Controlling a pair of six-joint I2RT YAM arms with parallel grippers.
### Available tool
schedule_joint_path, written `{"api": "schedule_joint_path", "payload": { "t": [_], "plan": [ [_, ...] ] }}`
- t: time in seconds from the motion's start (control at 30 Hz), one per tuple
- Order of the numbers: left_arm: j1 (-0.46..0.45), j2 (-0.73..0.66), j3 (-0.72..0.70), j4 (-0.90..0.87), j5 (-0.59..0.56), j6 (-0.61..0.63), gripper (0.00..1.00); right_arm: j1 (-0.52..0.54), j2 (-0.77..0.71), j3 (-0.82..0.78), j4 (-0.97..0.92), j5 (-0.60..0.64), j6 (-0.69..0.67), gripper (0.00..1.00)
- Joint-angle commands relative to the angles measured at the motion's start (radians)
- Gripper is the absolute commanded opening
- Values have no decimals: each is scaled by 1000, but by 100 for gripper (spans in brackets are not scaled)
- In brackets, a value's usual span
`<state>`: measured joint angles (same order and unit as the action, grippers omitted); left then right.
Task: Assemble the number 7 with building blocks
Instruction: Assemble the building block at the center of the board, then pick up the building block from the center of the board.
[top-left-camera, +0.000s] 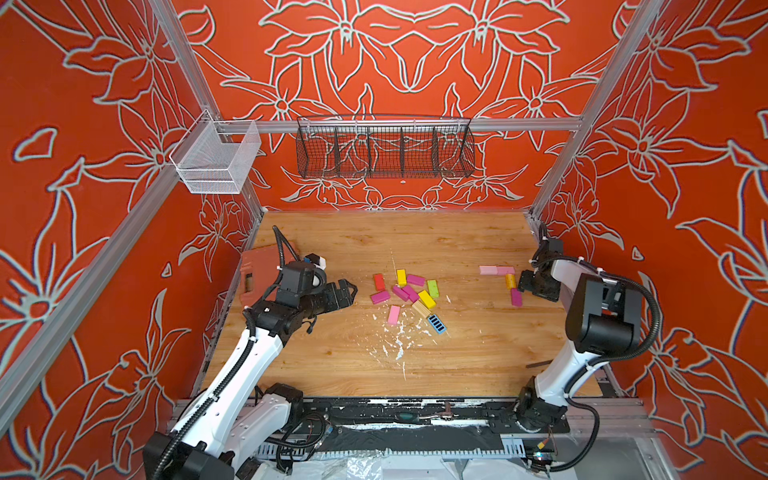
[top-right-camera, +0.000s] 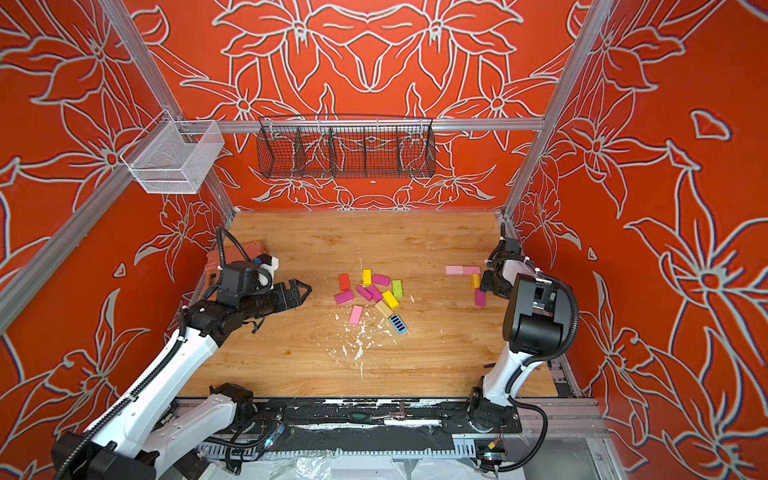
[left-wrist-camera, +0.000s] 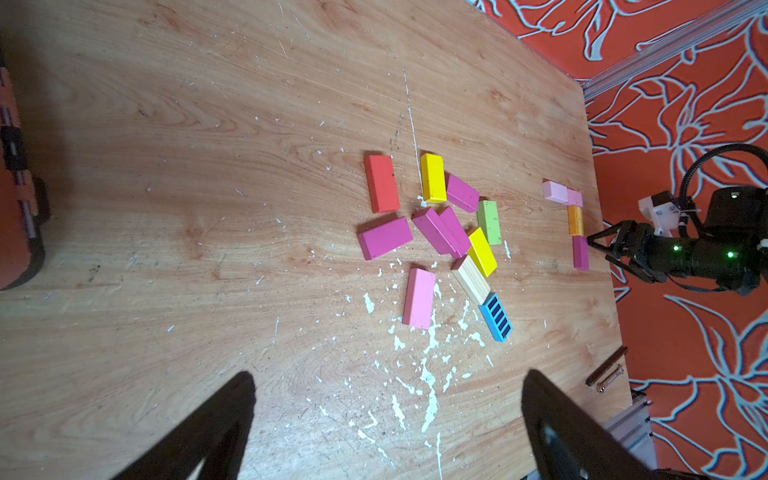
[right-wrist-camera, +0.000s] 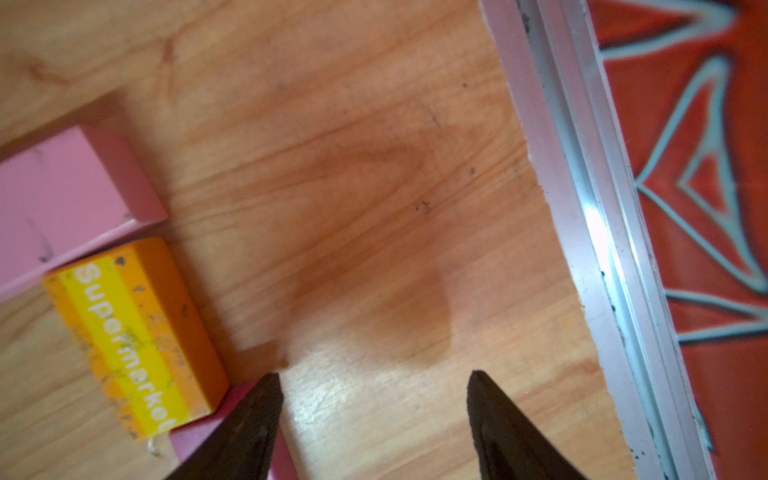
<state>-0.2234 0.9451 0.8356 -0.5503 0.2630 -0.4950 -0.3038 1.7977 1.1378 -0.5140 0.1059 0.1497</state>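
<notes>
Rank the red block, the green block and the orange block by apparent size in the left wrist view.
red block
green block
orange block
Farther blocks look smaller here, so real sizes may match.

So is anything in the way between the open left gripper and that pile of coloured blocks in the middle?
Nothing visible. Only bare wooden tabletop lies between the left gripper and the nearest pieces, the flat red block and the magenta block. The gripper is open and empty.

Fifteen building blocks (top-left-camera: 427, 299), two baskets (top-left-camera: 384, 149), one case (top-left-camera: 258, 268)
</notes>
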Motion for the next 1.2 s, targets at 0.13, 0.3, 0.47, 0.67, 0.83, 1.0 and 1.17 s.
{"api": "schedule_joint_path", "payload": {
  "t": [0.13,0.3,0.47,0.67,0.83,1.0,1.17],
  "plan": [
    [4,-3,3,-2,-1,2,97,-6,22,25,2,-32,-11,74],
    [4,-7,3,-5,-4,1,97,-6,23,25,0,-27,-7,73],
    [4,-8,3,-7,-4,0,97,5,-74,9,-14,-11,0,73],
    [4,2,20,-27,14,3,97,158,-312,-105,-39,-63,19,73],
    [1,11,84,-128,44,35,97,345,-445,-209,-65,-204,21,73],
    [-2,3,129,-248,95,103,97,503,-539,-289,-103,-265,32,73],
    [-6,-64,93,-237,146,104,97,667,-582,-357,-93,-264,70,72]
  ]
}}
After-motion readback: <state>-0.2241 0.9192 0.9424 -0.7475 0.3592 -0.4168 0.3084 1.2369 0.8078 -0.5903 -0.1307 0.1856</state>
